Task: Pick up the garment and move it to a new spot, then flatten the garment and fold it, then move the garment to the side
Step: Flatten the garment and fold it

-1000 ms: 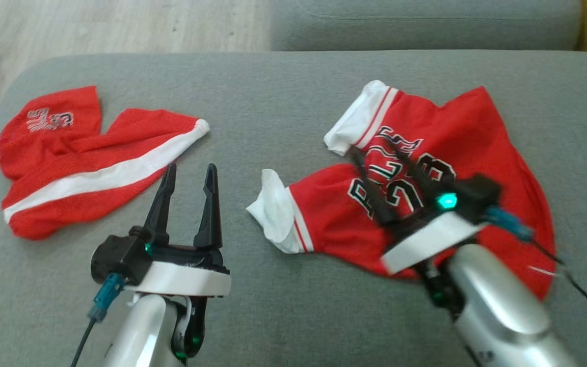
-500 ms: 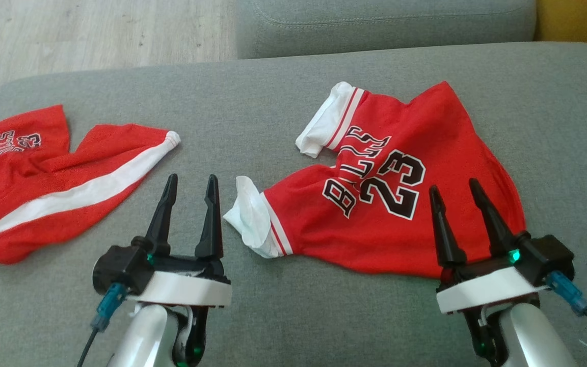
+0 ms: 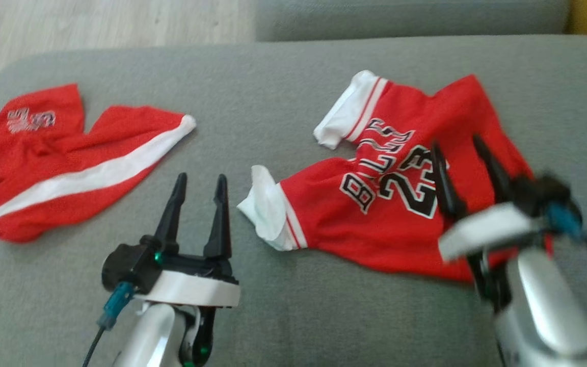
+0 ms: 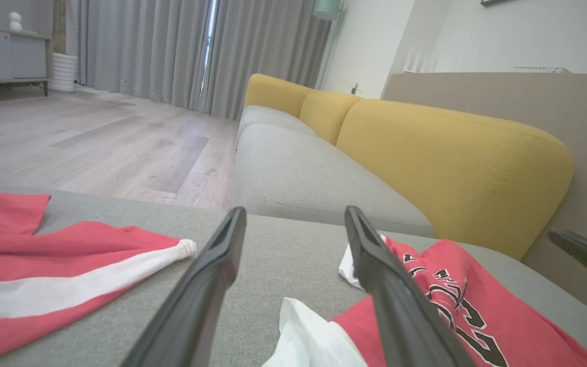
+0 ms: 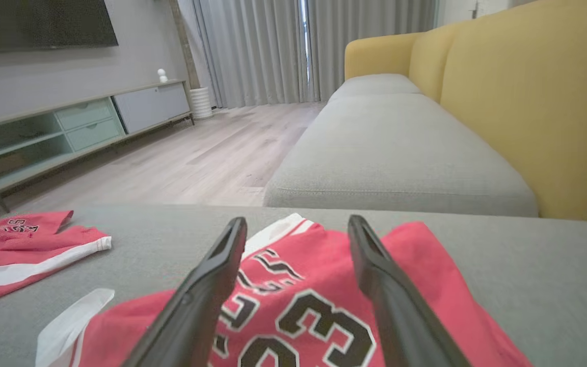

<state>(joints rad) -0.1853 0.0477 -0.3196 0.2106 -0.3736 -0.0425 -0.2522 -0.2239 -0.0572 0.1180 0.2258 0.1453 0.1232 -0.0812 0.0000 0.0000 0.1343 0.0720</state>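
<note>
A red jersey lies rumpled on the right half of the gray cushion, number facing up, with one white sleeve toward the far edge and the other toward the middle. Red shorts with a white stripe lie near the left edge. The left gripper hangs between the two, fingers apart and empty. The right gripper, blurred, is over the jersey's right part, fingers also apart.

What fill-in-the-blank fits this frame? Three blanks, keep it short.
1. The red jersey bears the number ____.
2. The red shorts lie on the jersey's ____ side, seen from the robot.
3. The right gripper hangs above the jersey with jaws ____.
Missing: 23; left; open.
</note>
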